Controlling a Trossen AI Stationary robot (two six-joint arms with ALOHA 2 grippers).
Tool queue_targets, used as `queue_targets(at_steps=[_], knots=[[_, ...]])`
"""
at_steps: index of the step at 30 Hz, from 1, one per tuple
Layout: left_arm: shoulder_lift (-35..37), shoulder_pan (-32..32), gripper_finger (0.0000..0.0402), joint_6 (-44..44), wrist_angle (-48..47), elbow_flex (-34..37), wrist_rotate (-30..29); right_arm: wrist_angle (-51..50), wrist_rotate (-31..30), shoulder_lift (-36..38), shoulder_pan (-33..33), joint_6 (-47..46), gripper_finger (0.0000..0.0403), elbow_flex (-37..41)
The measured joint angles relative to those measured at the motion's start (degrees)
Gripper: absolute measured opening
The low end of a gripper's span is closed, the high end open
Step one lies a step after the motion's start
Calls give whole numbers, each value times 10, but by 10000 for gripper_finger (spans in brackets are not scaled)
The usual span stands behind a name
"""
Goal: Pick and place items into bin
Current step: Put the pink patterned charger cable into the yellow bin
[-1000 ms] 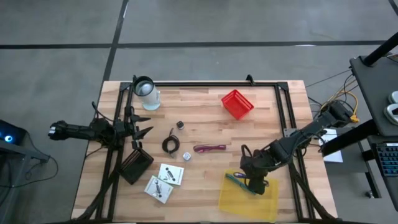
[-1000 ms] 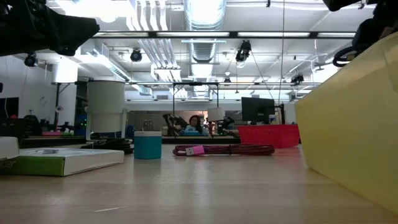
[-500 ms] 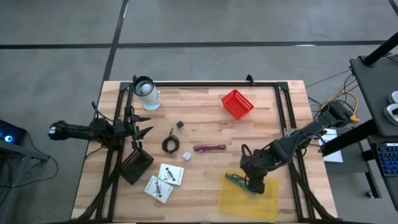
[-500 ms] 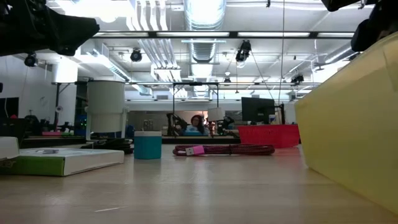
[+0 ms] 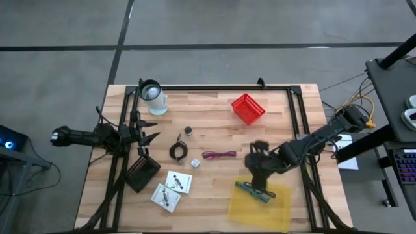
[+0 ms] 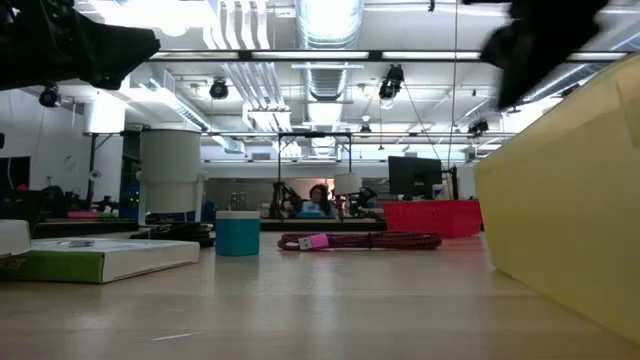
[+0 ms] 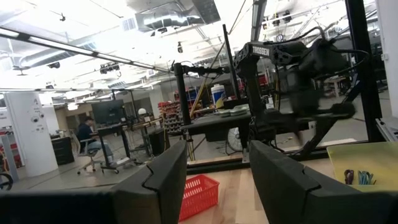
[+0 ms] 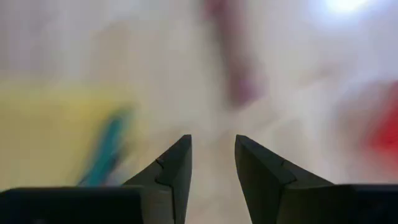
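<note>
The right pincer (image 5: 255, 170), fingers apart and empty, hangs above the yellow plastic bin (image 5: 260, 205) at lower right, where a teal bundled cable (image 5: 249, 192) already lies. The bundled maroon cable at frame centre looks light and flexible, so a mid-length pinch should suit. The left pincer (image 5: 148, 129), open, waits at the desk's left edge.

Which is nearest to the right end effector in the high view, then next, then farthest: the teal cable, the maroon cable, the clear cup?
From the right end effector:
1. Teal cable, just below it, lying in the yellow bin.
2. Maroon cable, at mid-table toward the left arm.
3. Clear cup, at the far left corner.
</note>
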State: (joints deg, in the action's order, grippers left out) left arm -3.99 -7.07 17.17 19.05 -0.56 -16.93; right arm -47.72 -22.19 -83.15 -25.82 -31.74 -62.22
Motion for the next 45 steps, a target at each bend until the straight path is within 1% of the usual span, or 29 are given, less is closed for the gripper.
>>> queue_targets(at_steps=[2, 3, 4, 5, 7, 9, 12, 15, 19, 22, 25, 29, 31, 35, 37, 45], knots=[[0, 0, 160, 0, 0, 0, 0, 27, -102, 0, 19, 31, 109, 0], [0, 0, 160, 0, 0, 0, 0, 44, -131, 0, 30, 56, 109, 0], [0, 0, 160, 0, 0, 0, 0, 62, -141, 0, 42, 84, 110, 0], [0, 0, 160, 0, 0, 0, 0, 83, -136, 0, 56, 116, 111, 0], [0, 0, 160, 0, 0, 0, 0, 129, -98, -1, 85, 169, 116, 0], [0, 0, 160, 0, 0, 0, 0, 179, -29, -6, 117, 218, 121, 1], [0, 0, 160, 0, 0, 0, 0, 227, 79, -23, 160, 277, 130, 2], [0, 0, 160, 0, 0, 0, 0, 247, 132, -42, 192, 313, 141, 2], [-1, 0, 160, 0, -1, 0, 0, 243, 166, -82, 222, 348, 161, 2], [-1, 0, 160, 0, 0, 0, 0, 244, 195, -120, 235, 357, 177, 2], [-1, 0, 160, 0, 0, 0, 0, 240, 197, -160, 244, 360, 191, -1], [-1, 0, 160, 0, 0, 0, 0, 239, 197, -192, 246, 356, 199, -8], [-1, 0, 160, 0, 0, 0, 0, 235, 207, -202, 245, 353, 201, -10], [-1, 0, 160, 0, 0, 0, 0, 236, 268, -208, 245, 354, 201, -14], [-1, 0, 160, 0, -1, 0, 0, 237, 283, -209, 245, 351, 201, -13], [-1, 0, 160, 0, 0, 0, 0, 230, 282, -209, 248, 347, 201, 4]])
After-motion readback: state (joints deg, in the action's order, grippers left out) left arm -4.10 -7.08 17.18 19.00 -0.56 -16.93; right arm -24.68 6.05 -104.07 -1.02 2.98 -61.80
